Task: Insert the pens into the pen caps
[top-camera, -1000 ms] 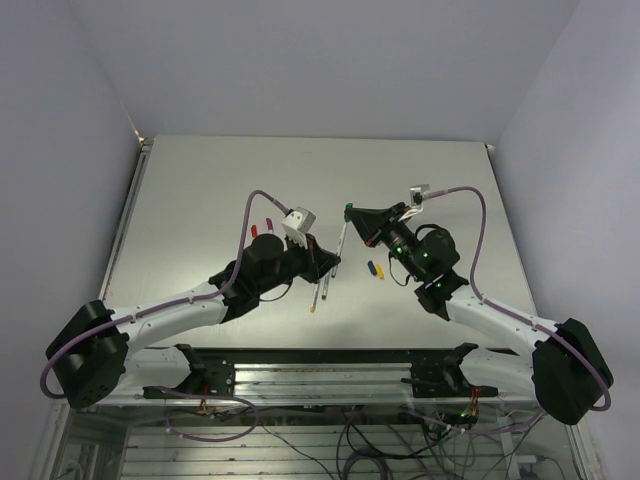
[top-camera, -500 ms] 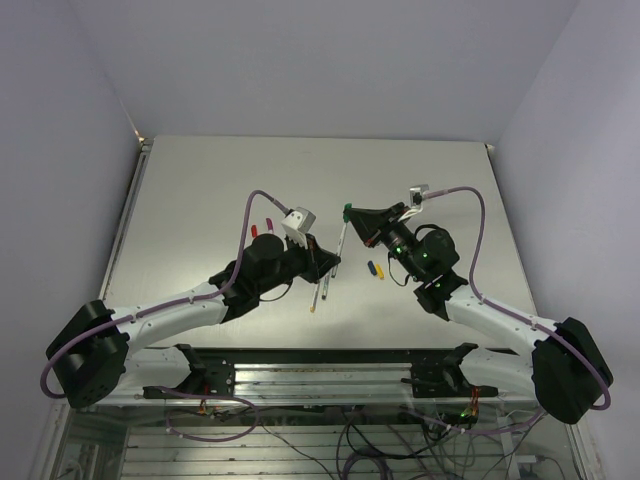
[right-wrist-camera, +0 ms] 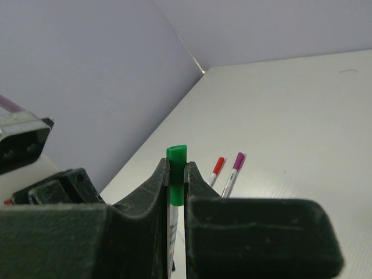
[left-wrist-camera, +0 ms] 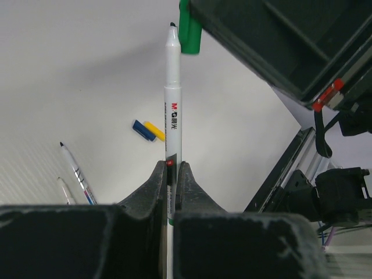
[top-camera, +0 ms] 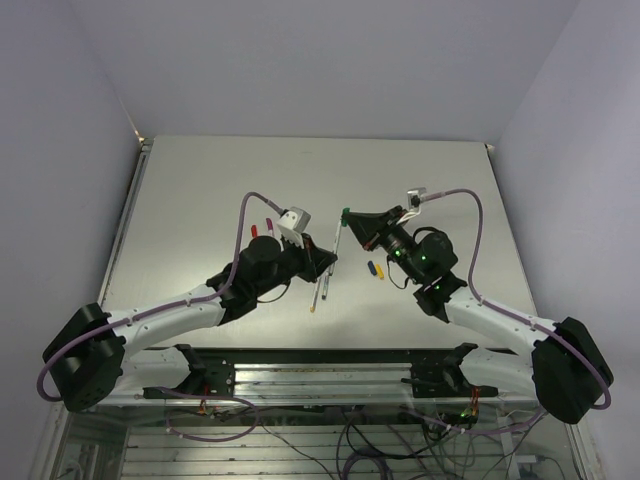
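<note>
Green cap (right-wrist-camera: pixel 176 156) is clamped in the right gripper (right-wrist-camera: pixel 176 177), jaws tight on its sides, one end poking out past the fingertips. Held above the table (top-camera: pixel 200 190), near mid-field.

Left gripper (left-wrist-camera: pixel 172 167) is closed on a pen (left-wrist-camera: pixel 172 93): the jaws pinch the lower barrel, with most of the printed shaft standing clear above them. Dark tip is bare.

Left wrist view: the pen tip sits just beside the green cap, on its left edge, not seen inside it. Right wrist view: the barrel runs directly below the cap, in line with it. Overhead, pen and cap meet between the two grippers.

On the table:
- blue cap (left-wrist-camera: pixel 141 129) and yellow cap (left-wrist-camera: pixel 154 131), touching, side by side
- two loose pens (left-wrist-camera: pixel 75 168), uncapped, lying near each other
- red-capped pen (right-wrist-camera: pixel 217 167) and magenta-capped pen (right-wrist-camera: pixel 235 165), side by side, well apart from the rest
</note>
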### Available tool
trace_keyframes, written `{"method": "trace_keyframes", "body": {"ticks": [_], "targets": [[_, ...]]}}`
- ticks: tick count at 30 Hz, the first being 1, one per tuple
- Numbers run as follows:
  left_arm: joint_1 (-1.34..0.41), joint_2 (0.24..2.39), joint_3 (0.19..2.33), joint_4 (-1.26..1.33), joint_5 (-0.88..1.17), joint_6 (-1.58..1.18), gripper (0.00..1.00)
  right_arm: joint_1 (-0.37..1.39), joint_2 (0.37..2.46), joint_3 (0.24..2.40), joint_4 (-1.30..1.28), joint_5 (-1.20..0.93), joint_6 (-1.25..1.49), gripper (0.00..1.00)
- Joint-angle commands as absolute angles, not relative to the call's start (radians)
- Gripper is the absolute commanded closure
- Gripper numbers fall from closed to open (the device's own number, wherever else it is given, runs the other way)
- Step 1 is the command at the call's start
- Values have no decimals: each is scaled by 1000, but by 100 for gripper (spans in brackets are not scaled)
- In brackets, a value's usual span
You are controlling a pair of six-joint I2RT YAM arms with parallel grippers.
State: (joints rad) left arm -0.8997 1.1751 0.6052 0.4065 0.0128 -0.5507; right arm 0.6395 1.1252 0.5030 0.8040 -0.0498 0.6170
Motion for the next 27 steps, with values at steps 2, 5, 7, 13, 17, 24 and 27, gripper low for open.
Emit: {"method": "trace_keyframes", "body": {"ticks": [2, 5, 7, 13, 17, 24, 27], "targets": [[-905, 1162, 603, 480, -2, -555, 93, 658, 1134, 462, 849, -61, 642, 100], [-906, 1169, 612, 474, 8, -553, 93, 664, 1138, 451, 879, -54, 644, 100], [-906, 1168, 612, 468, 8, -552, 93, 664, 1143, 461, 875, -48, 631, 100], [-906, 1145, 603, 434, 9, -541, 93, 665, 1137, 554, 792, -18, 552, 100], [-906, 1141, 595, 432, 16, -538, 93, 665, 1138, 598, 770, -4, 521, 100], [-906, 1140, 597, 433, 13, -535, 93, 664, 1146, 588, 798, -20, 552, 100], [-906, 1137, 599, 434, 7, -535, 93, 664, 1150, 581, 804, -29, 562, 100]]}}
